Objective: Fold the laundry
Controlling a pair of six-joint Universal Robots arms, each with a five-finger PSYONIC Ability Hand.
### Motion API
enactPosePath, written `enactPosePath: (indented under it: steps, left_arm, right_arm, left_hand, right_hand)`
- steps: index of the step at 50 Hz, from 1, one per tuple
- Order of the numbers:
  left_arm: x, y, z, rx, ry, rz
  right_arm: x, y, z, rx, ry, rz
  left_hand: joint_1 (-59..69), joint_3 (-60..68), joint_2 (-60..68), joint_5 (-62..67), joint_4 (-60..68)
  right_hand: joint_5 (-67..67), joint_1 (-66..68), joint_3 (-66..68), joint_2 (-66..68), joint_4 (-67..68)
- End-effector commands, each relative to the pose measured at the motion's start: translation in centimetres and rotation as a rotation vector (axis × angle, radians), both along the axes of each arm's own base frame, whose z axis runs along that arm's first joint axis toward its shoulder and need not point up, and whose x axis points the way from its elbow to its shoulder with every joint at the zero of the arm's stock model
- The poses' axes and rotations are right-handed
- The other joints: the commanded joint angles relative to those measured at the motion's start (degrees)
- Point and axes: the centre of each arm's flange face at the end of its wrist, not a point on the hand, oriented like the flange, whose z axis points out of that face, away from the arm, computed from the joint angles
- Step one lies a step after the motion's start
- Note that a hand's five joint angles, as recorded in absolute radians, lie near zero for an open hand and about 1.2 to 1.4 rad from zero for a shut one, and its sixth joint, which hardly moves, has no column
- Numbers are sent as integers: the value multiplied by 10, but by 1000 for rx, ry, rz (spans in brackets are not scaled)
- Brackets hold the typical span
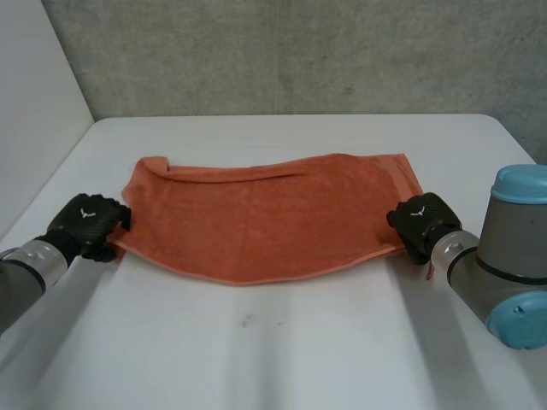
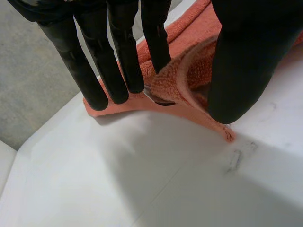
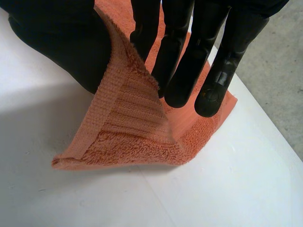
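While seemingly edge-pinched endwise, towel [image 1: 265, 226] outspread.

left hand [image 1: 85, 224] black | right hand [image 1: 420, 220] black | arms [image 1: 466, 256] grey, light-blue caps [image 1: 521, 184]

An orange terry towel [image 1: 265, 218] lies flat across the middle of the white tabletop [image 1: 282, 342], its long side running left to right. Its near edge bows toward the robot. Both near corners are raised off the surface, and its hem is ribbed.
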Motion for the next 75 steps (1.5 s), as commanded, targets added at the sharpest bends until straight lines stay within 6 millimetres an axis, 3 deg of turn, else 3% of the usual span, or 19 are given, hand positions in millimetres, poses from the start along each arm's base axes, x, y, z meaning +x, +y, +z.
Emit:
enactPosePath:
  steps: [1, 4, 15, 23, 35, 42, 46, 49, 52, 53, 54, 57, 60, 62, 64, 66, 67, 68, 75]
  left_arm:
    - [-7, -3, -5, 24, 38, -14]
    - [-13, -2, -3, 42, 86, -15]
    - [-7, 2, 35, -28, 106, 47]
    - [-3, 45, 85, -115, -44, 64]
    - [1, 95, 52, 174, -316, -15]
    - [-7, 67, 32, 198, -373, -29]
    - [-17, 44, 37, 132, -401, -32]
    - [-36, 6, 79, -75, -412, -5]
    - [-46, -8, 107, -197, -401, 7]
    - [-60, -24, 154, -397, -357, 36]
    - [-63, -29, 171, -469, -336, 47]
    - [-70, -35, 236, -744, -207, 102]
    - [-64, -32, 273, -876, -53, 132]
    - [-63, -32, 274, -877, -27, 133]
    - [-63, -32, 269, -844, 6, 130]
    - [-63, -30, 231, -718, 11, 116]
    - [-63, -30, 231, -718, 11, 116]
    - [-63, -26, 201, -636, -12, 109]
    - [-59, -11, 110, -432, -49, 81]
  right_arm:
    - [0, 0, 0, 1, 2, -4]
    - [-1, 0, 0, 0, 4, -10]
    - [-6, 6, 21, 20, 47, -7]
    - [-27, 40, 58, 210, 181, 10]
    - [-42, 67, 51, 355, 288, 49]
    - [-35, 41, 26, 364, 310, 50]
    - [-29, 7, 40, 249, 302, 12]
    - [-22, -25, 83, 53, 245, -32]
    - [-15, -48, 126, -146, 176, -62]
    - [-12, -62, 155, -285, 110, -87]
    - [-11, -67, 169, -349, 72, -98]
    - [-8, -70, 222, -585, -71, -117]
    - [-11, -59, 252, -702, -143, -119]
    - [-14, -52, 259, -734, -163, -119]
    - [-14, -46, 241, -687, -149, -93]
    - [-14, -45, 232, -660, -142, -88]
    - [-12, -43, 214, -604, -128, -75]
    - [-13, -40, 188, -524, -108, -69]
    - [-17, -26, 109, -295, -43, -64]
  left_hand:
    - [216, 227, 226, 229, 225]
    - [385, 396, 395, 398, 394]
    - [386, 397, 396, 399, 395]
    - [386, 397, 396, 399, 395]
    - [386, 397, 396, 399, 395]
    - [386, 397, 396, 399, 395]
    - [386, 397, 396, 399, 395]
    - [386, 397, 396, 399, 395]
    - [386, 397, 396, 399, 395]
    - [386, 397, 396, 399, 395]
    - [386, 397, 396, 399, 395]
    - [386, 397, 396, 399, 395]
    - [386, 397, 396, 399, 395]
    - [386, 397, 396, 399, 395]
    - [386, 397, 396, 399, 395]
    - [386, 397, 396, 399, 395]
    - [386, 397, 396, 399, 395]
    - [386, 397, 396, 399, 395]
    - [386, 397, 396, 399, 395]
  right_hand:
    - [127, 242, 122, 131, 116]
    - [127, 242, 122, 131, 116]
    - [127, 242, 122, 131, 116]
    - [127, 242, 122, 131, 116]
    - [127, 242, 122, 131, 116]
    - [127, 242, 122, 131, 116]
    - [127, 242, 122, 131, 116]
    - [127, 242, 122, 131, 116]
    - [127, 242, 122, 131, 116]
    - [127, 242, 122, 131, 116]
    - [127, 242, 122, 131, 116]
    - [127, 242, 122, 131, 116]
    - [127, 242, 122, 131, 116]
    - [127, 242, 122, 131, 116]
    - [127, 242, 122, 131, 116]
    - [127, 242, 122, 131, 116]
    - [127, 242, 122, 131, 116]
    - [127, 242, 122, 131, 116]
    - [127, 242, 122, 131, 116]
